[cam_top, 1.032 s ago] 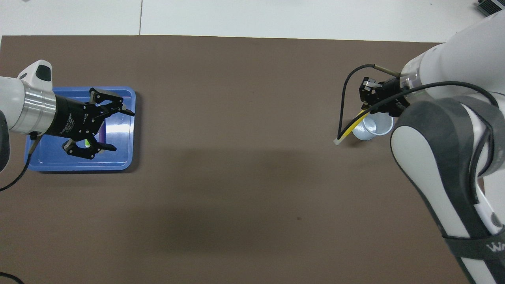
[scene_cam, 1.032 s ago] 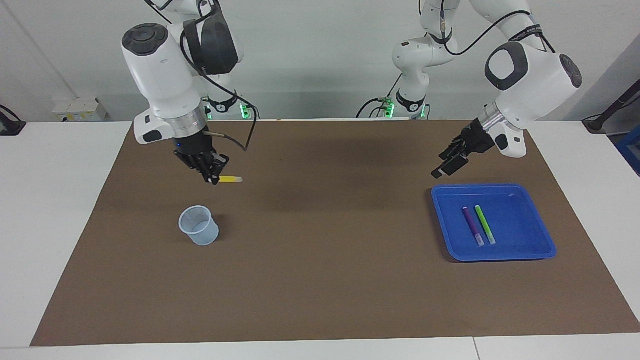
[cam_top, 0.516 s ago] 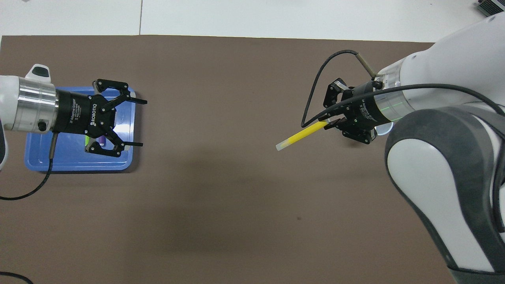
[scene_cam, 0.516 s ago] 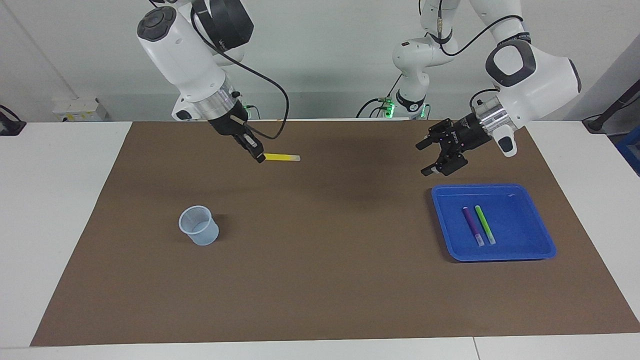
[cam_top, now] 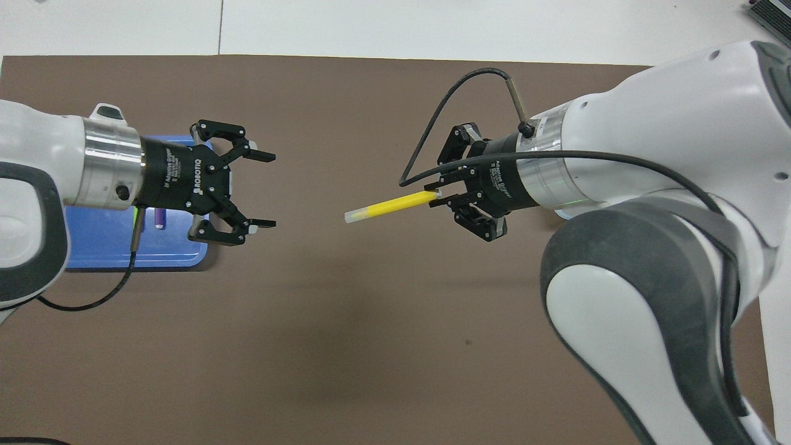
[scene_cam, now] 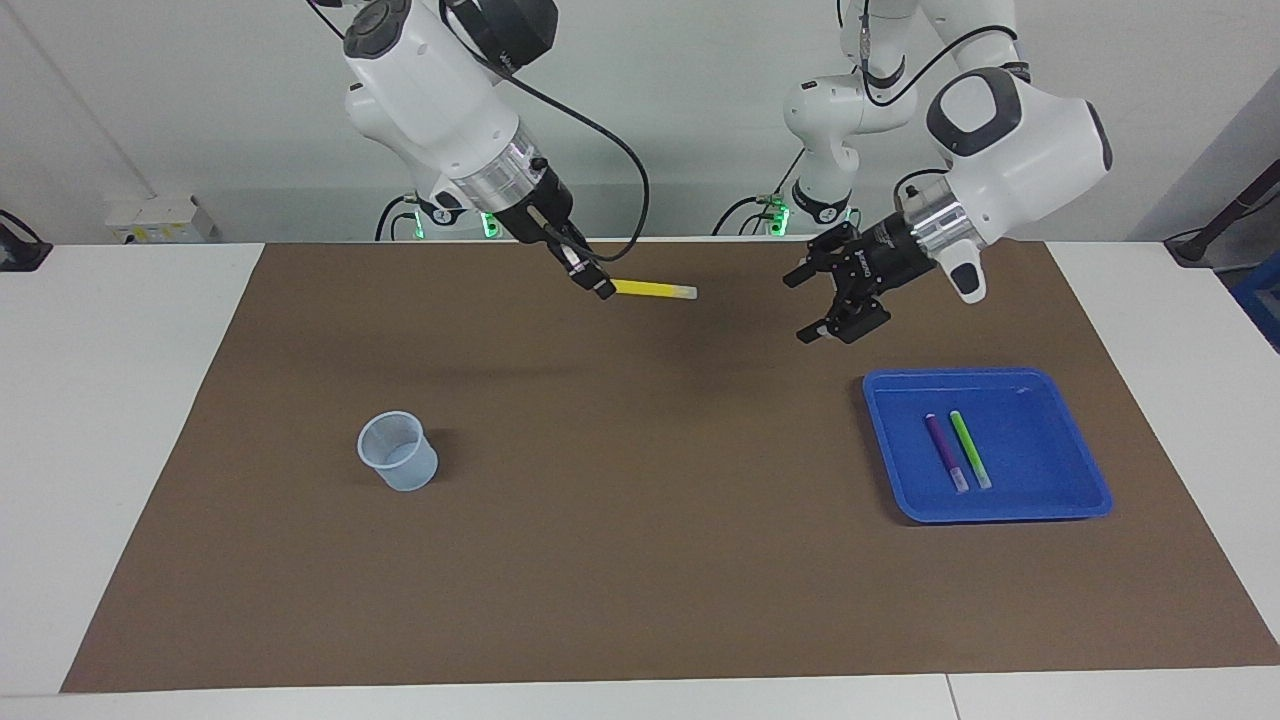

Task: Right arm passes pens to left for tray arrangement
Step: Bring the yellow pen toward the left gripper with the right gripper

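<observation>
Three pens were counted: the right gripper (scene_cam: 603, 290) pinched one yellow pen (scene_cam: 655, 290) above the mat, pale end toward the spread, empty left gripper (scene_cam: 812, 306). Below the left gripper's wrist, one tray (scene_cam: 1040, 505) held one purple pen (scene_cam: 945, 452) and one green pen (scene_cam: 969, 448); one cup (scene_cam: 398, 451) stood apart.

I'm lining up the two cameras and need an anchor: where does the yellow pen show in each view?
Facing view: yellow pen upper middle, level in the air, held by the right gripper.
Overhead view: yellow pen at centre, pale end toward the open left gripper.
Shared landmark: the blue tray.
</observation>
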You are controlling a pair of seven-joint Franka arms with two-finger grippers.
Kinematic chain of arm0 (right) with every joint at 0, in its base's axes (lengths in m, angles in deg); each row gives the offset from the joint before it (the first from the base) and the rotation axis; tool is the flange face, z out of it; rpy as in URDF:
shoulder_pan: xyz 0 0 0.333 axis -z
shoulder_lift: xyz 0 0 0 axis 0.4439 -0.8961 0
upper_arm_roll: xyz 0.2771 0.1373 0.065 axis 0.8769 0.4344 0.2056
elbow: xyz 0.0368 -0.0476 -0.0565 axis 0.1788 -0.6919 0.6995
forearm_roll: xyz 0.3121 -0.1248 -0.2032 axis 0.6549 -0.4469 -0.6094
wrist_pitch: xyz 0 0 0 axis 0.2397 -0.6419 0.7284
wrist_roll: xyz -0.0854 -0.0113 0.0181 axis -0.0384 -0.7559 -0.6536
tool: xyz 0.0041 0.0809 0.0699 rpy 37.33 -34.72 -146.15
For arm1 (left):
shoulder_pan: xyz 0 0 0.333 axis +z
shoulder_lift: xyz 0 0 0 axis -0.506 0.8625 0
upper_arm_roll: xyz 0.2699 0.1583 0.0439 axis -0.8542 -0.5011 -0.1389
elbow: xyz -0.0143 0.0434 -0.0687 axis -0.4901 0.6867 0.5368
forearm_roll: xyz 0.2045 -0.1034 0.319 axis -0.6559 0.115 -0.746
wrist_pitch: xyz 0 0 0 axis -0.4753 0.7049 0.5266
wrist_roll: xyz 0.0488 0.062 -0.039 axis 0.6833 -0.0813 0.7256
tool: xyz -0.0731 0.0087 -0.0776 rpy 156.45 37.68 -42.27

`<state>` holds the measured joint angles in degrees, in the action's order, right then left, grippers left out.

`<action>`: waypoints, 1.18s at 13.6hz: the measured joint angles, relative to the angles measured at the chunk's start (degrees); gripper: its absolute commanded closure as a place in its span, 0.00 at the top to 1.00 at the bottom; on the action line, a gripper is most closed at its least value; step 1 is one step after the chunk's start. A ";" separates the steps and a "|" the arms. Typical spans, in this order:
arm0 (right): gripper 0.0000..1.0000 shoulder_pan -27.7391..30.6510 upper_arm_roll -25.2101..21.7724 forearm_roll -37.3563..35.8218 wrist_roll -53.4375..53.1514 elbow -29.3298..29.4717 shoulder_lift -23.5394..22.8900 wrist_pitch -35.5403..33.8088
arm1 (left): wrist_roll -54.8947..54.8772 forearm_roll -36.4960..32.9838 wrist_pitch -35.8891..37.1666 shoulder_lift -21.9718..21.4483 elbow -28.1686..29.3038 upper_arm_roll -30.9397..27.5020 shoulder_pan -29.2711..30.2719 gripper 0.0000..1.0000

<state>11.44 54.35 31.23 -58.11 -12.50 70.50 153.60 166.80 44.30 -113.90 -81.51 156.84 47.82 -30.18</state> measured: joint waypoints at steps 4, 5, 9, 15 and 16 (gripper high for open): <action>0.00 -1.43 -0.04 1.13 -8.36 -0.05 0.00 2.15 | 7.32 -0.86 -4.40 -0.79 -0.01 0.28 -4.28 0.96; 0.00 -1.35 -0.14 1.71 -8.40 -0.09 0.00 2.15 | 7.37 -0.88 -4.40 -0.79 0.00 0.20 -4.28 0.95; 0.00 -1.28 -0.23 1.81 -8.44 -0.26 -0.01 2.15 | 8.07 -0.89 -5.11 -0.80 -0.01 0.41 -5.35 0.91; 0.00 -1.37 -0.18 1.81 -8.44 -0.78 -0.01 2.15 | 11.72 -0.92 -8.59 -0.80 -0.01 0.50 -8.40 0.88; 0.00 -1.37 -0.16 1.81 -8.44 -0.81 -0.01 2.15 | 12.02 -0.93 -8.89 -0.80 -0.01 0.49 -8.79 0.88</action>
<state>10.06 54.18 33.04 -66.55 -13.31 70.48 155.75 178.82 43.38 -122.79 -82.31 156.84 48.30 -38.97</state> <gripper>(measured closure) 0.828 0.123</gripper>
